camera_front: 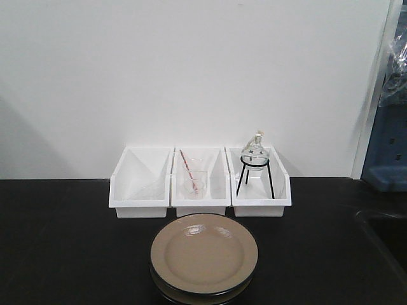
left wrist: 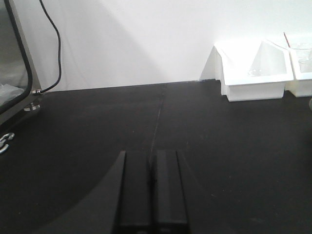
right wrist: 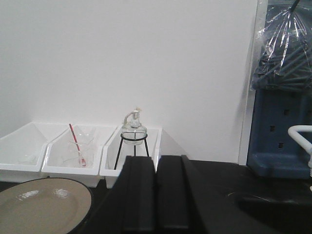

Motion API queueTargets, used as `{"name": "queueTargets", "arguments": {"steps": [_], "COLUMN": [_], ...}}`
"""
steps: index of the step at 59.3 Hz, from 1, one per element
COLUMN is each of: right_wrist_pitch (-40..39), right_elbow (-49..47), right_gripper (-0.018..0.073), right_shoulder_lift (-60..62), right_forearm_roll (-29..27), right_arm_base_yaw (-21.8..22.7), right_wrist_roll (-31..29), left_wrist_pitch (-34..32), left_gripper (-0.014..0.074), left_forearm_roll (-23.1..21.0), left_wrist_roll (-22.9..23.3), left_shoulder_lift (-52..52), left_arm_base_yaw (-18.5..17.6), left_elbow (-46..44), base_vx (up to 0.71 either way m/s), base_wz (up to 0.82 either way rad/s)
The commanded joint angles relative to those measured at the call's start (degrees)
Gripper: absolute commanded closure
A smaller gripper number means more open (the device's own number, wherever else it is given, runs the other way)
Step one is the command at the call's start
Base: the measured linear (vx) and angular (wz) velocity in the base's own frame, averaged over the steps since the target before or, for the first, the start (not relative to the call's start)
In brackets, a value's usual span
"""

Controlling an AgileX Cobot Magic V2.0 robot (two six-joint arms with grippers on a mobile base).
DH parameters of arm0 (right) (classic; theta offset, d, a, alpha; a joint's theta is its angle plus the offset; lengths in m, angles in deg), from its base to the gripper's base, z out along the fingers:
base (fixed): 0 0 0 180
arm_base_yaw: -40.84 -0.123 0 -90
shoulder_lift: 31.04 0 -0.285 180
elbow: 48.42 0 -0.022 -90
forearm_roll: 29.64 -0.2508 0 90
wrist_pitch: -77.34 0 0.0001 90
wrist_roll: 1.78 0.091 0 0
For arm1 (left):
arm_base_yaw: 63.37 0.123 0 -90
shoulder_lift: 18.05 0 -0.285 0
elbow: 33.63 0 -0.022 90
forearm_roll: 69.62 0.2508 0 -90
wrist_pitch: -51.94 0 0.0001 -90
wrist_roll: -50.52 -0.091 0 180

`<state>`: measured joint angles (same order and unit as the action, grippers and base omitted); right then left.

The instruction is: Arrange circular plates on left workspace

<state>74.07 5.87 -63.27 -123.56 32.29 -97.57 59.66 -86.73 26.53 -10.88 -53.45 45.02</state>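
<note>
Front view: two plates (camera_front: 204, 254) lie stacked on the black counter (camera_front: 70, 248), near its front edge and just ahead of the middle bin (camera_front: 199, 185). The top plate is beige with a dark rim; only the dark edge of the lower one peeks out beneath it on the near side. Neither arm shows in this view.

Three white bins stand side by side against the white wall (camera_front: 191, 70), touching one another. The left bin (camera_front: 140, 184) holds something clear and hard to make out. The middle bin holds a glass beaker (camera_front: 194, 182) with a red-tipped rod (camera_front: 188, 166) leaning in it. The right bin (camera_front: 261, 184) holds one black wire tripod (camera_front: 255, 176) with a small glass flask (camera_front: 255, 151) seated on top. At the far right the counter drops into a sink (camera_front: 385, 238), and a blue rack (camera_front: 388, 149) stands beyond it.

Left wrist view: the left gripper (left wrist: 151, 170) is clenched, fingers pressed together with nothing between them, hanging over bare counter. The left bin (left wrist: 253, 73) sits well off to its upper right. A black cable (left wrist: 54, 46) runs down the wall at the left, next to a dark-framed object.

Right wrist view: the right gripper (right wrist: 156, 180) is likewise clenched on nothing, its fingers meeting. The top plate (right wrist: 41, 204) lies just to its left, apart from it. The tripod (right wrist: 132, 146) and flask (right wrist: 134, 127) stand straight ahead in the nearest bin. A white tap (right wrist: 302, 141) and a plastic-wrapped bundle (right wrist: 285, 48) show at the right.
</note>
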Motion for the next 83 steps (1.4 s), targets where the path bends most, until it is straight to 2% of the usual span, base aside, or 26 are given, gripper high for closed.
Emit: {"name": "queueTargets", "arguments": {"steps": [1, 7, 14, 83], "right_wrist_pitch": [0.3, 0.3, 0.3, 0.2], "right_elbow": [-1.7, -1.7, -1.7, -1.7], "right_gripper": [0.0559, 0.0559, 0.0559, 0.0559], "right_shoulder_lift": [-0.3, -0.3, -0.3, -0.3], "right_forearm_roll": [0.1, 0.1, 0.1, 0.8], "right_arm_base_yaw": [0.3, 0.3, 0.3, 0.3], "right_wrist_roll": [0.0, 0.0, 0.0, 0.0], "left_wrist_pitch": [-5.0, -5.3, -5.1, -4.8], "left_gripper": [0.0596, 0.0596, 0.0596, 0.0595], "left_forearm_roll": [7.5, 13.1, 13.6, 13.2], "left_wrist_roll": [6.0, 10.8, 10.9, 10.7], "left_shoulder_lift": [-1.0, -1.0, -1.0, -0.9], "left_arm_base_yaw": [-2.6, -6.7, -8.8, -8.9], "left_elbow": [0.8, 0.8, 0.8, 0.8], "base_vx": [0.0, 0.0, 0.0, 0.0], "base_wz": [0.0, 0.0, 0.0, 0.0]}}
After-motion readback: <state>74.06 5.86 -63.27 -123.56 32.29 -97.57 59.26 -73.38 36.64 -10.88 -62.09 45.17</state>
